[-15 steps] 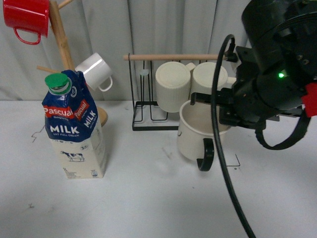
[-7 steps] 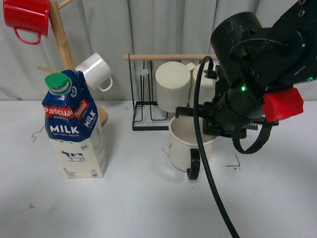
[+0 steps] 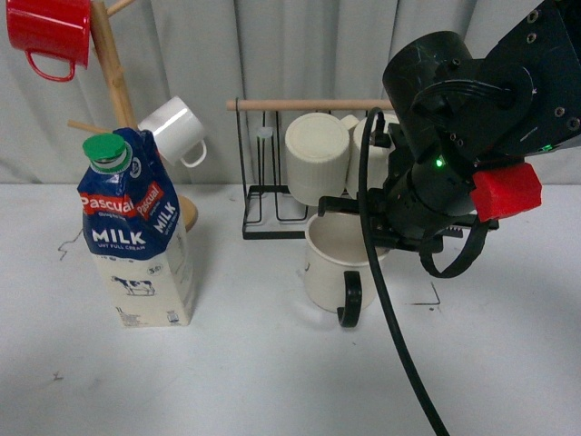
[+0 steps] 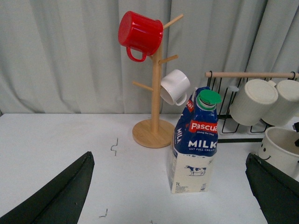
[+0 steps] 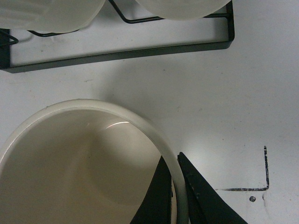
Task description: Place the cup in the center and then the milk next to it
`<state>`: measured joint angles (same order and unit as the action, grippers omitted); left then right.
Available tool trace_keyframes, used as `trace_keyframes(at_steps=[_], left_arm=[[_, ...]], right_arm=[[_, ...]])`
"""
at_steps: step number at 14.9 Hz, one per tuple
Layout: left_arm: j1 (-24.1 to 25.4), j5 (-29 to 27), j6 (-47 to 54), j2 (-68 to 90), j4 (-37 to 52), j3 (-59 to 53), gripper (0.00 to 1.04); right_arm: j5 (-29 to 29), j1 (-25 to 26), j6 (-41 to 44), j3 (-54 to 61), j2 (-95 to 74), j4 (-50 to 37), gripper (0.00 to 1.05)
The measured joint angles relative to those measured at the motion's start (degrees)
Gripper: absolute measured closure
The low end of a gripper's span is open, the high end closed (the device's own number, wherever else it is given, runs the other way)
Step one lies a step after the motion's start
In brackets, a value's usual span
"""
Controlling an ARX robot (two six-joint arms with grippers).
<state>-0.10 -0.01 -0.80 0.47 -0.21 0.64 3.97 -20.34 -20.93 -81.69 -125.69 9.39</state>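
Room: a grey pleated curtain (image 3: 272, 54) hangs behind a white table (image 3: 254, 363) that carries a few small pen marks.
Right gripper (image 5: 176, 161): clamped on the cup's rim, with one finger inside the wall and one outside.
Cup (image 3: 327, 263): upright near the middle of the table, just in front of the wire rack, with its black handle towards the front camera. Whether its base touches the table cannot be told.
Left gripper (image 4: 169, 156): fingers spread wide and holding nothing, back from the table's left part.
Milk carton (image 3: 136, 236): upright on the left of the table, well apart from the cup, with its green cap on.
Nearby: the wire rack (image 3: 263, 209) carries two ribbed mugs (image 3: 318, 154) on a wooden rod, right behind the cup. A black corner mark (image 3: 434, 295) lies on the table just right of the cup.
Further out: a wooden mug tree (image 3: 109, 64) behind the carton holds a red mug (image 3: 45, 32) and a white mug (image 3: 172, 127).
In the way: in the front view, the right arm and its black cable (image 3: 381, 300) cover the cup's right side and part of the rack.
View differences: only the left wrist view shows the smiley face on the cup. Only the right wrist view shows the grip on the rim.
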Motion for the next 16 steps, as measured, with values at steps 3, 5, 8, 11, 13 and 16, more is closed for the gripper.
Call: trace_keyframes(at_steps=[3,5,8,11,13,16], left_arm=[[0.00,0.00,0.00,0.00,0.00,0.00,0.07],[0.00,-0.02,0.00,0.00,0.02,0.00,0.07],[0.00,0.00,0.00,0.00,0.00,0.00,0.07],[0.00,0.00,0.00,0.00,0.00,0.00,0.07],[0.00,0.00,0.00,0.00,0.02,0.00,0.07],[0.00,0.00,0.00,0.00,0.00,0.00,0.07]], right_arm=[[-0.92,-0.48,0.42,-1.20,-0.63,0.63,1.01],[-1.57,-1.07,1.14,-1.22,-0.63,1.01,0.93],[-2.58,-1.44,1.31,-1.22,-0.61,0.83,0.60],[-5.03,-1.33,1.42,0.83,1.73,-1.88,0.27],[-8.22,-0.59,1.44,4.13,7.06,-4.85,0.06],[-15.04,1.51,-0.07,13.38,19.43,-14.27,0.06]])
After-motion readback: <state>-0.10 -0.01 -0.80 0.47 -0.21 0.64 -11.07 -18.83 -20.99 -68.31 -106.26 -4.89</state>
